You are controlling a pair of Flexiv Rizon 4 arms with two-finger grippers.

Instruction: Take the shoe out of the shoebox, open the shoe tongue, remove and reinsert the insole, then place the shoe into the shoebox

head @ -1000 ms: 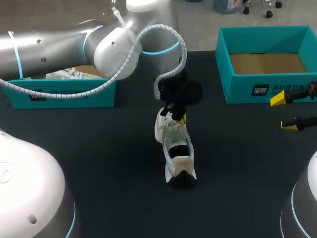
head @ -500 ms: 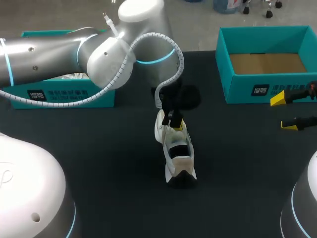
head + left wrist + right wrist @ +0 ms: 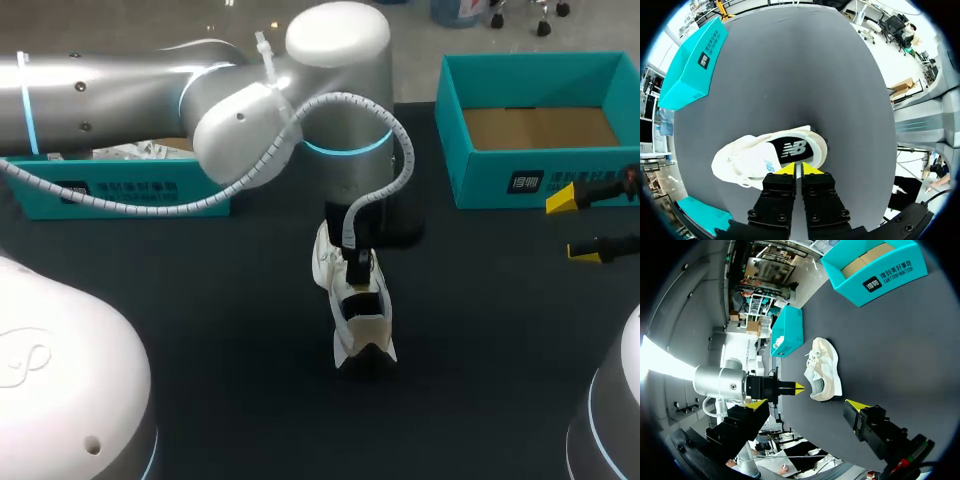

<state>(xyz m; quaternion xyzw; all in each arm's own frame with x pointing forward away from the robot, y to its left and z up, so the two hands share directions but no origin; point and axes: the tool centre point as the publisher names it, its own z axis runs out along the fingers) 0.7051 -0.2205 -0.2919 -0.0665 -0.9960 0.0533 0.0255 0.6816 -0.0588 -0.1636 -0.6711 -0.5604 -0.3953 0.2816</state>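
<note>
A white shoe stands upright in the middle of the black table, toe away from me, heel near. In the left wrist view its dark insole shows inside the opening of the shoe. My left gripper hangs just over that opening, behind the tongue, and its yellow tips are pressed almost together with nothing seen between them. My right gripper stays at the right edge, wide open and empty. Its own view shows the shoe ahead of the right gripper. The teal shoebox stands empty at the back right.
A second teal box with white paper in it sits at the back left, partly behind my left arm. In the right wrist view the shoebox and the second teal box stand beyond the shoe.
My left gripper has slid from the shoe's laces back toward the opening, and the arm's elbow has swung right. The shoe and the right arm have not moved.
</note>
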